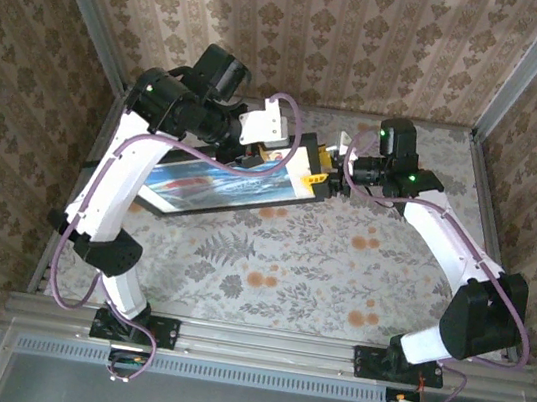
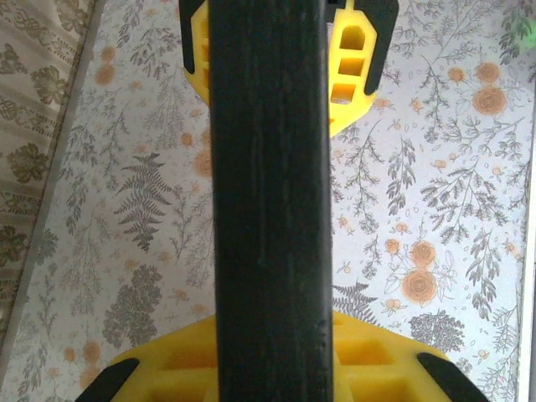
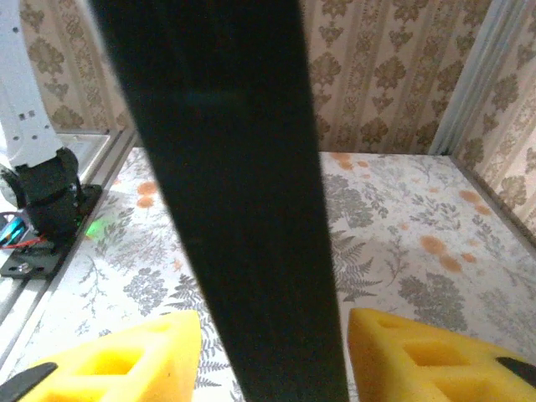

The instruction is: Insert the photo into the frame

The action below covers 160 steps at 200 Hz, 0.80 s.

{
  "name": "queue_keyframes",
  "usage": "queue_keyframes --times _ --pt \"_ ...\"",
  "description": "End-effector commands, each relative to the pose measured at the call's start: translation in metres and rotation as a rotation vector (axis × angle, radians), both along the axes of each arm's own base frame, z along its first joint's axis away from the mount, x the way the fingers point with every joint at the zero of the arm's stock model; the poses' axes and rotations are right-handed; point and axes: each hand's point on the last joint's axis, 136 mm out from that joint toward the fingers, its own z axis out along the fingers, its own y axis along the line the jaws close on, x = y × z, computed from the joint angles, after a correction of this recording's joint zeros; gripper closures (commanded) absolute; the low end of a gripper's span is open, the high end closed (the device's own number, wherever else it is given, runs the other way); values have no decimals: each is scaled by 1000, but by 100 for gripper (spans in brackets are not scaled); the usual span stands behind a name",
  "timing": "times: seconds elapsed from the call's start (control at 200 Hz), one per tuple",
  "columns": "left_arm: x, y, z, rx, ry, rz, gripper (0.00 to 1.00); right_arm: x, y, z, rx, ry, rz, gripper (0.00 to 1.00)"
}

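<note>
The black frame [image 1: 248, 205] hangs tilted above the table with the blue-white photo [image 1: 210, 184] showing in it. My left gripper [image 1: 259, 154] is shut on the frame's long back edge. In the left wrist view the frame's edge [image 2: 268, 209] runs straight up between its yellow fingers [image 2: 167, 373]. My right gripper [image 1: 333, 160] reaches the frame's right end from the right. In the right wrist view the right gripper [image 3: 276, 360] stands open astride the frame bar [image 3: 226, 167], its fingers [image 3: 126, 360] close on either side with slim gaps. The right gripper's yellow fingers [image 2: 352, 75] also flank the bar.
The floral tablecloth [image 1: 319, 269] lies below the raised frame. Patterned walls [image 1: 373, 45] and metal corner posts [image 1: 514, 81] close in the back and sides. The left arm's base [image 3: 42, 201] sits at the near rail.
</note>
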Motion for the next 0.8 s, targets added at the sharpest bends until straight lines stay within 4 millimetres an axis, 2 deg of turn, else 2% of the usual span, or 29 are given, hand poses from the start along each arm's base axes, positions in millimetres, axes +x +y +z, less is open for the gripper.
queue_keyframes --times 0.0,0.355,0.605,0.69,0.795 --pt "0 -2 26 -64 -94 -45 100 -11 5 3 20 -8 69 60" --pt "9 -6 15 -39 -77 -37 100 -16 3 -2 18 -15 76 79" --pt "23 -6 5 -32 -64 -16 100 -20 2 -5 22 -2 74 99" --pt "29 -7 3 -40 -67 -5 100 -24 1 -5 32 -1 73 100" --pt "34 -9 0 -49 -56 2 88 -26 0 -4 43 -9 62 100"
